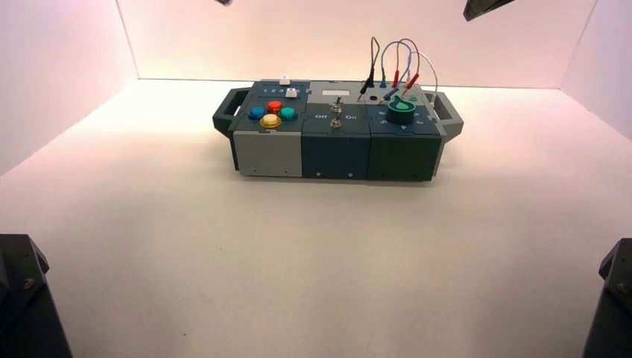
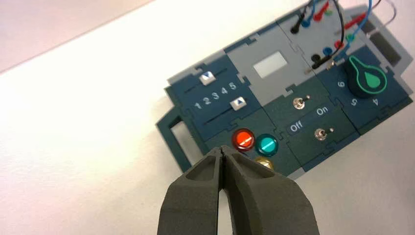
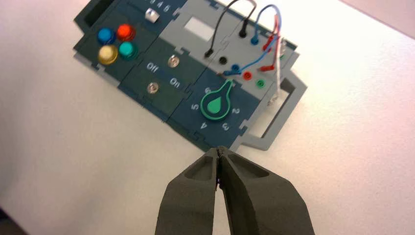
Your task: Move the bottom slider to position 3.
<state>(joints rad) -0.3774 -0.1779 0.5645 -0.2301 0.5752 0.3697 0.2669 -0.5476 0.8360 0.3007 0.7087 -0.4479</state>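
Box on the worktop [image 1: 316,253], bottom slider [image 2: 238,103] at its left, between the numbers and the red button [image 2: 243,140], near 5, my left claw [image 2: 221,148] and right claw [image 3: 219,149] closed, both raised, moving.

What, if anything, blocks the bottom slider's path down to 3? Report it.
Nothing visible does: the track between the bottom slider, near 5, and position 3 shows bare. The top slider sits on its own separate track.
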